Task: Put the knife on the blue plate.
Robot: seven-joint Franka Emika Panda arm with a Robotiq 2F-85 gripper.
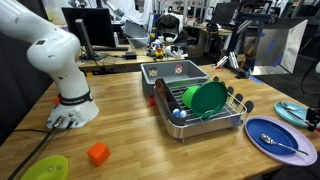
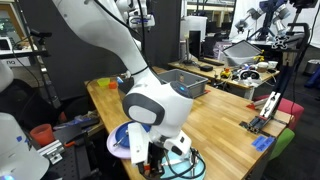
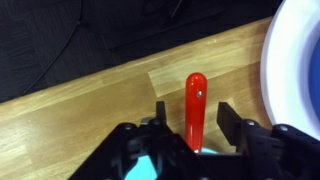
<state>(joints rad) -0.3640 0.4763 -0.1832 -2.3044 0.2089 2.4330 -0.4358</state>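
In the wrist view the knife's orange-red handle [image 3: 195,105] points away from me, over the wooden table. My gripper [image 3: 193,122] is open, with one finger on each side of the handle and a gap on both sides. The blade end is hidden under the gripper. A patch of the pale turquoise blue plate [image 3: 150,168] shows just below the fingers. The same plate sits at the far right in an exterior view [image 1: 292,112]. In an exterior view the gripper [image 2: 160,160] hangs low over the near end of the table.
A violet-blue plate [image 1: 255,128] holding a grey utensil [image 1: 282,143] lies beside the turquoise one; its rim shows in the wrist view [image 3: 300,60]. A dish rack [image 1: 195,120] holds a green plate. Another white arm's base [image 1: 72,108], an orange block [image 1: 97,153] and a green plate [image 1: 45,168] stand farther off.
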